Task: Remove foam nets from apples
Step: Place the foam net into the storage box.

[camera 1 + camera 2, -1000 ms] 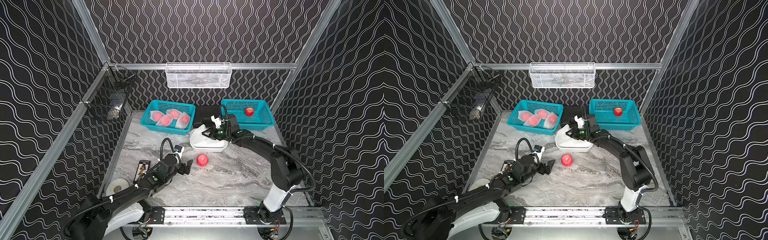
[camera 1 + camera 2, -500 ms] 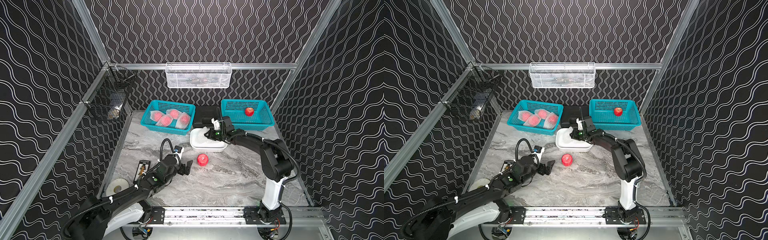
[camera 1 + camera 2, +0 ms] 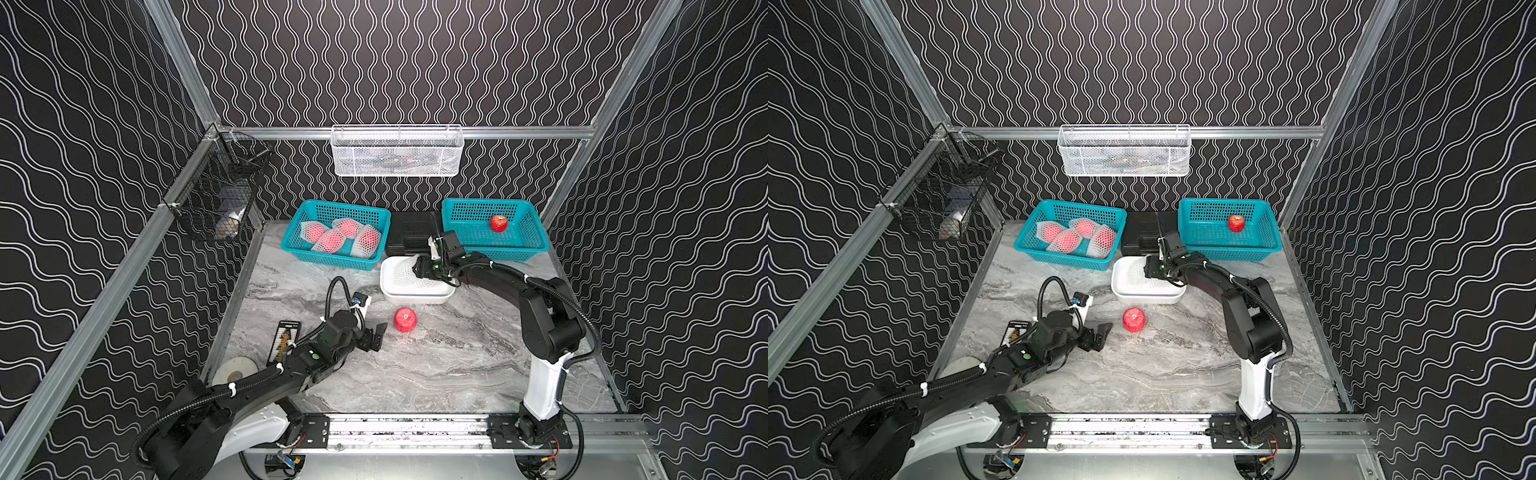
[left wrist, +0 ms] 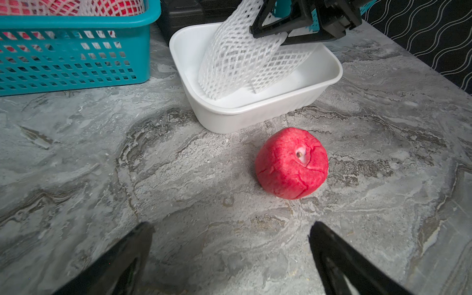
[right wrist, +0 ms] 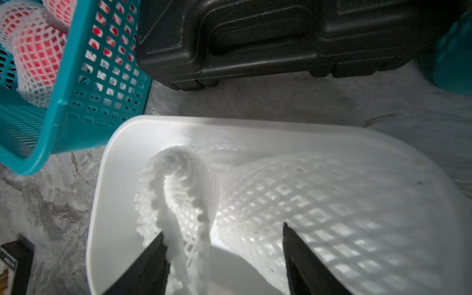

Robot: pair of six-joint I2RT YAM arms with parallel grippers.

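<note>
With left gripper and right gripper open, you had one bare apple in the right-hand basket, another apple mid-frame on the surface, a net in the tub, and four netted apples left of centre undone.

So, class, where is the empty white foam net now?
In both top views the empty white foam net sits in the white plastic tub mid-table, in front of the black case, at the open right hand.
</note>
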